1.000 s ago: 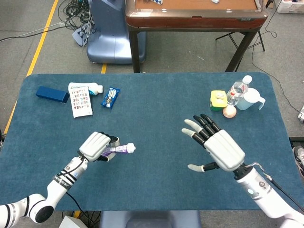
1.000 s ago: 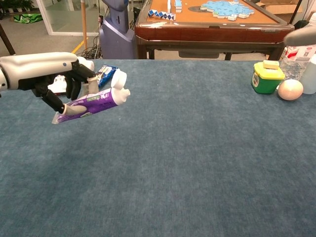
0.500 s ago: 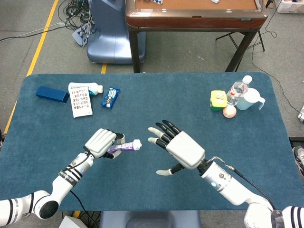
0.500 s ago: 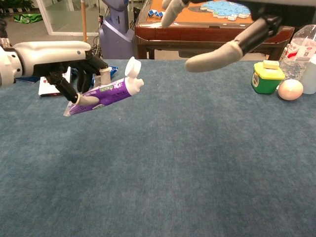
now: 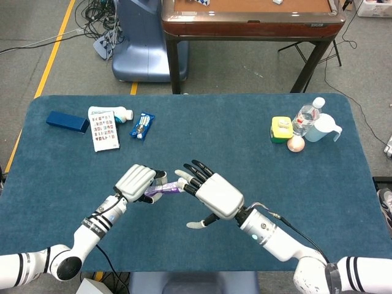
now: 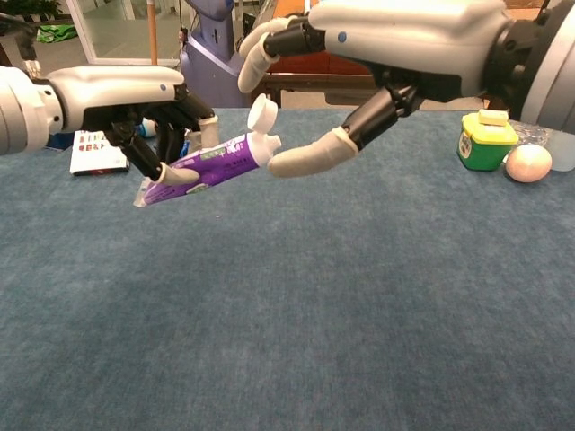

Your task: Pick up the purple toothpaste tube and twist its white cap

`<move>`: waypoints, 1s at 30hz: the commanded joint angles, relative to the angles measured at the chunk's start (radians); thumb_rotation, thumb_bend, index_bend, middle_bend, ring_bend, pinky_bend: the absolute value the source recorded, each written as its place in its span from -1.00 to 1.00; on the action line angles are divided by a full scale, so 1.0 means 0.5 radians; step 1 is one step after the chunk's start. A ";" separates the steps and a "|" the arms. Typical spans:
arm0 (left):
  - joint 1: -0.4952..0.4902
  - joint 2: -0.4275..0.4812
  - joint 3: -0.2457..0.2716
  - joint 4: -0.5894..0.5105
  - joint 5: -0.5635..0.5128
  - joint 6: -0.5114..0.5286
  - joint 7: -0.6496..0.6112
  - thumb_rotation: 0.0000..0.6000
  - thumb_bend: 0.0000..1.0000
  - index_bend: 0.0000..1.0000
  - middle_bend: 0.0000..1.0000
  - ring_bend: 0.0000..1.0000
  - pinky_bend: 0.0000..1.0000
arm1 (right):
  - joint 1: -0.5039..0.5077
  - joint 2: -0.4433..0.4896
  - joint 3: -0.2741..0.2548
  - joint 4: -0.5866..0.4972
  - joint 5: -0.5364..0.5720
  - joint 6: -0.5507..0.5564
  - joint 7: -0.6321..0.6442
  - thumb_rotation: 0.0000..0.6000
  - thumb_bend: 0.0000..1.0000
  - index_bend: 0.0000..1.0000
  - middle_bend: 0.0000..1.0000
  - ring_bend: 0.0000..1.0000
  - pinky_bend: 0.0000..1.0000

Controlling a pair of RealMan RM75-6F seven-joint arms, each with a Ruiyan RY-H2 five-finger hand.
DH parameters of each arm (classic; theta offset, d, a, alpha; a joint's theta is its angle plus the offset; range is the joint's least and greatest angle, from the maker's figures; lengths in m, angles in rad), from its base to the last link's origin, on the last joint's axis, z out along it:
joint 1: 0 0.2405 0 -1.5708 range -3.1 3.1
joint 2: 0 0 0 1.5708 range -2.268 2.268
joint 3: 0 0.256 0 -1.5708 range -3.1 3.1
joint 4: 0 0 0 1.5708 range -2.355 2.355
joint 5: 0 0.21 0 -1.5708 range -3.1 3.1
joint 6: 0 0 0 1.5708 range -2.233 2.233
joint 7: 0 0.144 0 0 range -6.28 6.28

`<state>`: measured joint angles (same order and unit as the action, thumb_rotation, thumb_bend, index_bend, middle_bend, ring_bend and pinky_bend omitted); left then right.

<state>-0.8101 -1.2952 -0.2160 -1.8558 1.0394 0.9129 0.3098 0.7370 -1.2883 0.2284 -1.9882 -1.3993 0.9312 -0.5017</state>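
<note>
The left hand [image 6: 135, 112] grips the purple toothpaste tube [image 6: 202, 166] above the desk [image 6: 359, 296]; the right hand [image 6: 395, 40], fingers spread and holding nothing, reaches around its white cap [image 6: 262, 115].

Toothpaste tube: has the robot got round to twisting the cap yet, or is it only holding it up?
Pickup looks done: the left hand holds the purple toothpaste tube above the table. In hand: the right hand, fingers spread, is at the white cap without gripping it. The twist is left.

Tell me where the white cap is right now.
In the chest view, the white cap sits upper centre-left, on the raised end of the purple toothpaste tube held by the left robot hand, between the right robot hand's spread fingers.
</note>
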 commanded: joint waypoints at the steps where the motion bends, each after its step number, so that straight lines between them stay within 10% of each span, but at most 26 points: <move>1: 0.002 0.012 0.008 -0.004 0.003 0.011 -0.006 1.00 -0.10 0.20 0.51 0.05 -0.08 | 0.018 -0.016 -0.017 0.019 0.027 0.002 -0.032 -0.23 -0.62 -0.55 -0.82 -1.00 -1.00; 30: 0.069 0.082 0.013 0.072 0.158 0.030 -0.405 1.00 -0.06 0.29 0.59 0.10 -0.08 | 0.075 -0.077 -0.104 0.209 0.189 0.048 0.088 -0.23 -0.61 -0.55 -0.82 -1.00 -1.00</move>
<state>-0.7770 -1.2553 -0.2096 -1.8210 1.1162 0.9275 0.1093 0.7745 -1.3251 0.1775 -1.8852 -1.3054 0.9534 -0.4601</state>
